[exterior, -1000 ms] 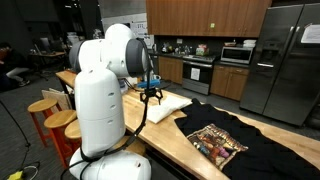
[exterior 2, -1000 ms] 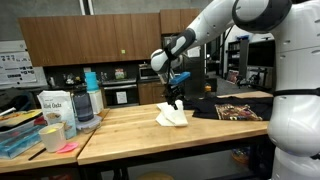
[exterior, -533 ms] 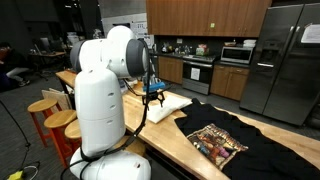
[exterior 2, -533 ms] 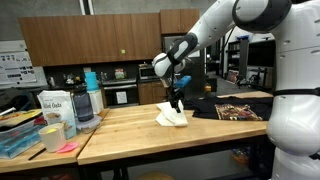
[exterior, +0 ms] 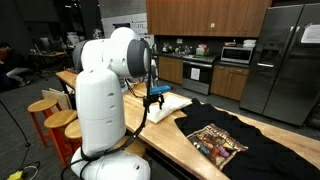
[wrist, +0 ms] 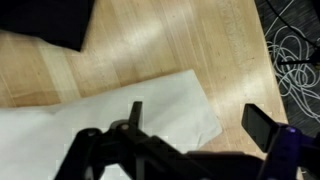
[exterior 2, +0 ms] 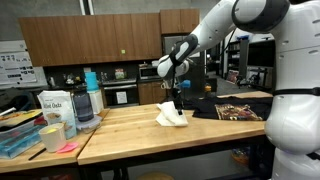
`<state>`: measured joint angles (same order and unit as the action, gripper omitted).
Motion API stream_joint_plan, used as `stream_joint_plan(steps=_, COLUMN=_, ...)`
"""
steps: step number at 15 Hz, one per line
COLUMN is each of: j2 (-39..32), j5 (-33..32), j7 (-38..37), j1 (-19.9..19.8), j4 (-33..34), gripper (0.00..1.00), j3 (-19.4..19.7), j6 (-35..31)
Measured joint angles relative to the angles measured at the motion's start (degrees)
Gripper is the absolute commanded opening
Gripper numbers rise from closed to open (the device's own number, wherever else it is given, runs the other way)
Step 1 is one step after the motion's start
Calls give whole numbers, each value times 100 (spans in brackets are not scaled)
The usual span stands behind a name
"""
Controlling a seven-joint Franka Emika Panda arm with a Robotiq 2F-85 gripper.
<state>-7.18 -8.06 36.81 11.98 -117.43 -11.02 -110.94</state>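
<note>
Overhead, the arm points down; its tool (exterior 2: 177,106) gapes wide over white cloth (exterior 2: 169,120).

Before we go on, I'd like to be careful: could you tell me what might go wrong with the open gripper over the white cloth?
1. The gripper is open just above the white cloth, flat on the wooden table; it might strike wood or pinch too little fabric.
2. In the wrist view the cloth's corner lies near the table edge; a drag might pull it off.
3. The black shirt lies close by and might get snagged.
</note>
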Motion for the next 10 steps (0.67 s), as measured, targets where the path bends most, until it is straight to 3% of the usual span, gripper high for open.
stream_joint_plan(steps=4, j2=-54, j5=528, j7=1222, j1=-294, j4=27, gripper=100, j3=28, j6=106)
stream_joint_plan(steps=10, j2=-493, j5=735, j7=2136, j1=-465, j4=504, gripper=100, j3=62, j6=666)
